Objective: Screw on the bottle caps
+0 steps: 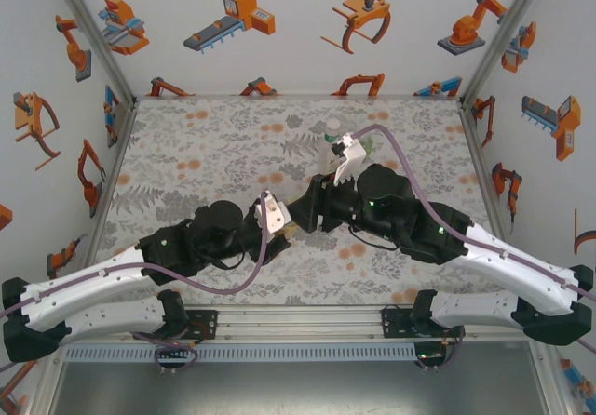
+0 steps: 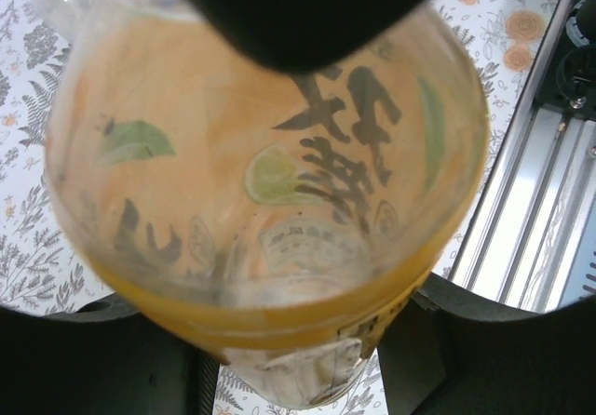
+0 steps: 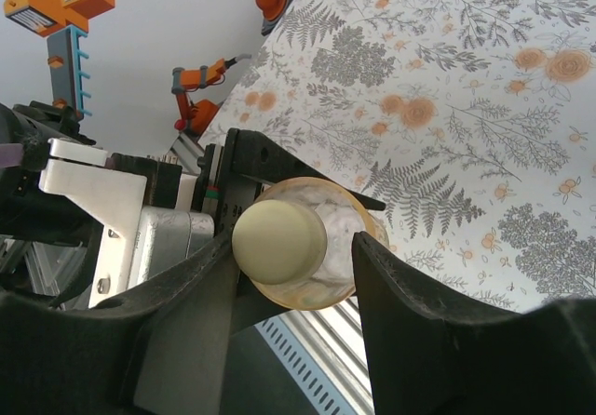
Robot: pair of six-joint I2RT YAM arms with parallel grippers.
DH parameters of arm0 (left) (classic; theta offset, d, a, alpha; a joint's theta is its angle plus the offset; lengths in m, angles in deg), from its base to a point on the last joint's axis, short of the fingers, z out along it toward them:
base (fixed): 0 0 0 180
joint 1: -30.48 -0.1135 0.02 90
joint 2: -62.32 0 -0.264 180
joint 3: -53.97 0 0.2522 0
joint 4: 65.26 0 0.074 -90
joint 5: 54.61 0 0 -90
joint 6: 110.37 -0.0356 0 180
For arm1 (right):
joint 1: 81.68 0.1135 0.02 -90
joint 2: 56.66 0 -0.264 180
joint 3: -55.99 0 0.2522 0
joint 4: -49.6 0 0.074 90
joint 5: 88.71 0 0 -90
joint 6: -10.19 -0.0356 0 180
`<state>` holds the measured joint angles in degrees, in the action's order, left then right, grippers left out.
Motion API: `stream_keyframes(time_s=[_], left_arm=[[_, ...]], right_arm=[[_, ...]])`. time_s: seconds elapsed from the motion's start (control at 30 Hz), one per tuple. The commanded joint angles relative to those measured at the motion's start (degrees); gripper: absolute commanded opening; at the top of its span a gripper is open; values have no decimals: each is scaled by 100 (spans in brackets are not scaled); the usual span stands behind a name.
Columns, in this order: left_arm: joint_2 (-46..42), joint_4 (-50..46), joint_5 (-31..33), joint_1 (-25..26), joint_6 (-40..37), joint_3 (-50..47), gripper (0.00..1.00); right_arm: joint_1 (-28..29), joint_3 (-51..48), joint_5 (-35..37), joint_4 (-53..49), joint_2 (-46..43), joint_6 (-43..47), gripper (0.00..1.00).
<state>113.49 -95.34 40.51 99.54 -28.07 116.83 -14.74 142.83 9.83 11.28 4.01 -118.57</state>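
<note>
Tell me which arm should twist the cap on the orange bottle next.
Right. The right claw straddles the pale yellow cap on the orange bottle, while the left claw grips the bottle's body.

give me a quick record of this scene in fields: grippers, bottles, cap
left gripper: shut on the orange bottle
right gripper: open, one finger on each side of the cap, with a gap on one side
cap: pale yellow, sitting on the orange bottle's neck; cannot tell if it is screwed tight
clear bottle: on the table, beyond both grippers
table: floral print
</note>
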Motion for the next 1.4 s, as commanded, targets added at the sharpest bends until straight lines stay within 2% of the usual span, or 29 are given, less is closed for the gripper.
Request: stream_keyframes(time_s=[0.0, 0.17, 0.23, 0.4, 0.53, 0.63, 0.8, 1.13, 1.37], left_arm=[[14, 445, -566, 82, -86, 37, 3], [44, 423, -437, 82, -10, 56, 12], [17, 419, -362, 73, -4, 47, 21], [-157, 305, -86, 64, 41, 4, 69], [-371, 120, 189, 41, 91, -80, 87], [-552, -93, 392, 5, 149, -87, 89], [-940, -513, 699, -95, 499, -136, 92], [-1468, -782, 539, -422, 1278, -404, 94], [-1457, -867, 551, -446, 1450, -506, 94]], right_arm=[[-8, 13, 52, 122, 124, 211, 45], [-8, -12, 126, -3, 104, 391, 27], [-12, -22, 194, -69, 87, 426, 22], [-7, -13, 594, -231, 112, 650, 19], [-31, -22, 1056, -234, 234, 1115, 18], [-173, 27, 1218, -189, 428, 1473, 17], [-889, -17, 755, 369, 860, 1823, 15], [-2231, 115, -72, 1973, 2131, 2388, 10], [-2706, 982, -485, 2061, 3421, 2679, 9]])
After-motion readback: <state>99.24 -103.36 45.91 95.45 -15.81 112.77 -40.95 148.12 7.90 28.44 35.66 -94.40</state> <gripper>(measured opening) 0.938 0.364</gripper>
